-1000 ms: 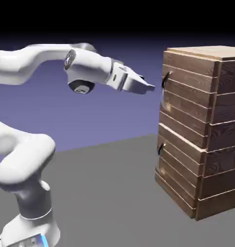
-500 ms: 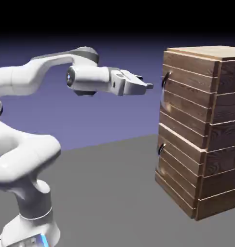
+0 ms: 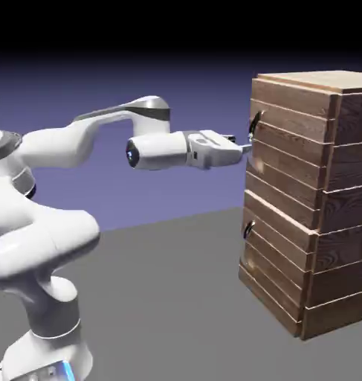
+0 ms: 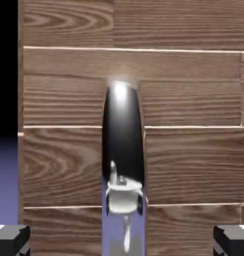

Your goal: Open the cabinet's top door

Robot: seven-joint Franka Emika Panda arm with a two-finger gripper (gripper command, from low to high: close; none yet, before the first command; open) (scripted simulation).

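Reaching level from the lower left of the exterior view, the white arm (image 3: pixel 79 141) is stretched toward the cabinet (image 3: pixel 310 201), which is stood on the grey table (image 3: pixel 176 298) at the right. The gripper (image 3: pixel 247 146) is held right at the front face of the top door (image 3: pixel 284 134), just below its small dark curved handle (image 3: pixel 253 123); whether contact is made cannot be told. The top door is seen shut, flush with the plank front. The lower door (image 3: pixel 276 257) and its own dark handle (image 3: pixel 248 230) are located underneath, well apart from the gripper.

In the hand view, the handle (image 4: pixel 123 135) is seen centred and upright against horizontal brown planks, glossy black with a bright highlight at its top and a pale metal fitting (image 4: pixel 124 196) at its lower end. The two grey fingertips (image 4: pixel 11 239) are set wide apart at the bottom corners, either side of the handle, with nothing clamped between them. A strip of blue-violet backdrop (image 4: pixel 4 185) is shown past the door's left edge.
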